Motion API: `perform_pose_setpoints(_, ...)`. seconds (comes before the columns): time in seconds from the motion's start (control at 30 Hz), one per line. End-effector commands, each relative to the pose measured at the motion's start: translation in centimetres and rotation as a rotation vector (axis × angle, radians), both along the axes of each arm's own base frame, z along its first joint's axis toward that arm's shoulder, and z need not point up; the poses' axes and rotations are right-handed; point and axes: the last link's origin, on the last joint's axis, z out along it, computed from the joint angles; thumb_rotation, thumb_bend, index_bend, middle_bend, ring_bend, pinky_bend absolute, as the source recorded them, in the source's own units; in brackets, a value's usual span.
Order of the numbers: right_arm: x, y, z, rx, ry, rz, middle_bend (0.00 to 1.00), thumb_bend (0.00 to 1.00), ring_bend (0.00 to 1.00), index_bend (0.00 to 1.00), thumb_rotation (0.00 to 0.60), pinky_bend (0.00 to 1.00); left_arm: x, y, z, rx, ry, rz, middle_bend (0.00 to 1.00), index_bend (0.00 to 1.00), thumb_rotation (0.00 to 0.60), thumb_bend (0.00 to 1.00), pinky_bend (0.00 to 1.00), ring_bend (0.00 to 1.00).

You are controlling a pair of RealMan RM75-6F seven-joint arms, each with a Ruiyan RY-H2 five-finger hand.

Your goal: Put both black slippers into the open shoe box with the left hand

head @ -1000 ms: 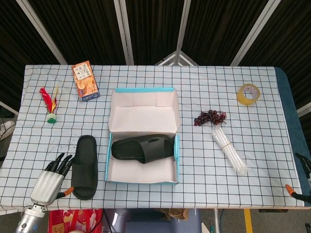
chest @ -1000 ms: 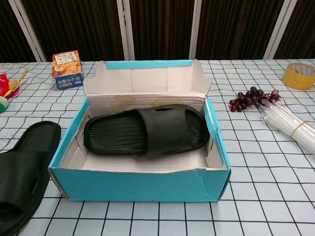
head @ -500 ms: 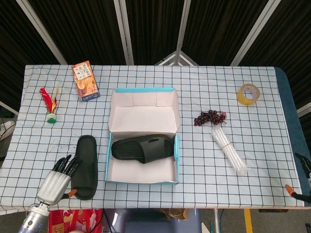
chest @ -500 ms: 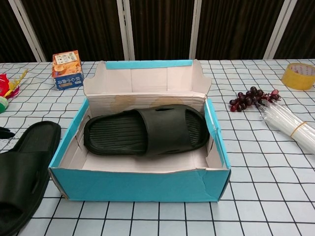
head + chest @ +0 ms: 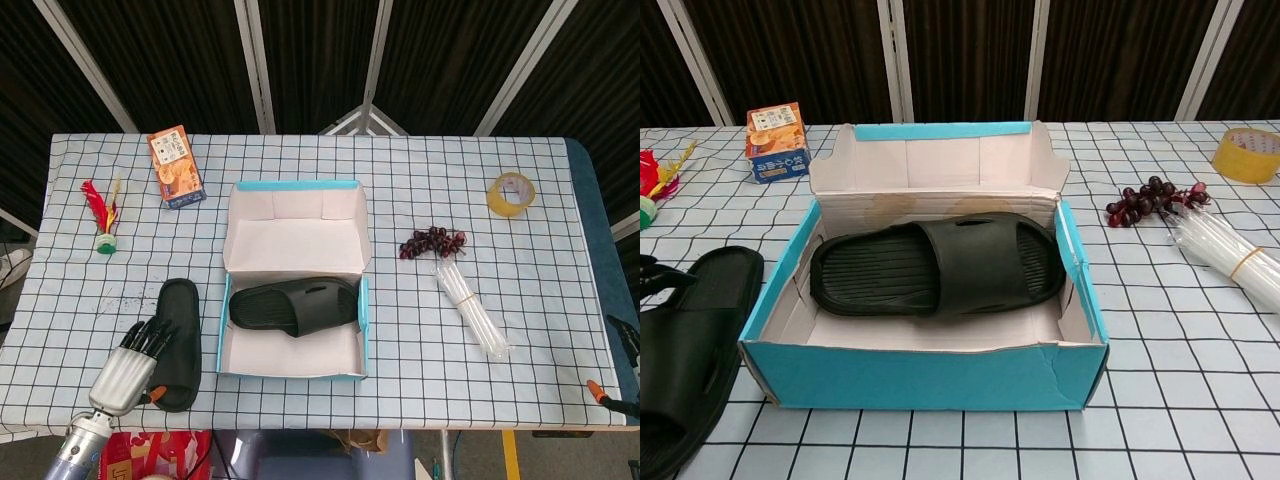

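One black slipper lay inside the open shoe box, sideways across its floor, its ribbed footbed and broad strap with small slots facing up. The box was turquoise outside and pale cardboard inside, its lid standing open on the far side. The second black slipper rested on the checked worktop just to the left of the box, lengthwise, matte and plain, sole down.

The left robot hand sat over the near end of that outer slipper, silver-backed with dark fingers spread apart and reaching across the slipper's surface; whether they touched it I could not tell. In the chest view only dark fingertips showed at the slipper's left edge.

The right robot hand showed only at the right edge of the head view.
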Motion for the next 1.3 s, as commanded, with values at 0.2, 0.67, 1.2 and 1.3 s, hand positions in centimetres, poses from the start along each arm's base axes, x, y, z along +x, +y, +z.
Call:
perform_pose_setpoints(0.2, -0.1, 0.0, 0.0, 0.002, 0.001, -0.002, 0.11, 0.31, 0.18, 0.05, 0.600, 0.11, -0.1, 0.8, -0.6, -0.005, 0.006, 0.014, 0.12, 0.03, 0.519, 0.03, 0.12, 0.04)
perform_pose_setpoints(0.67, 0.0, -0.1, -0.2, 0.008, 0.006, -0.003, 0.11, 0.31, 0.18, 0.05, 0.600, 0.11, 0.0, 1.0, -0.5, -0.003, 0.009, 0.014, 0.27, 0.18, 0.535, 0.04, 0.12, 0.08)
perform_pose_setpoints(1.2, 0.1, -0.1, -0.3, 0.018, 0.008, -0.003, 0.11, 0.31, 0.18, 0.05, 0.600, 0.11, -0.1, 1.6, -0.1, 0.029, 0.007, 0.007, 0.42, 0.37, 0.600, 0.26, 0.12, 0.10)
perform_pose_setpoints(1.3, 0.1, -0.1, -0.4, 0.020, 0.008, -0.001, 0.11, 0.31, 0.18, 0.05, 0.600, 0.11, 0.0, 1.8, 0.3, 0.045, 0.004, -0.001, 0.45, 0.42, 0.600, 0.31, 0.12, 0.11)
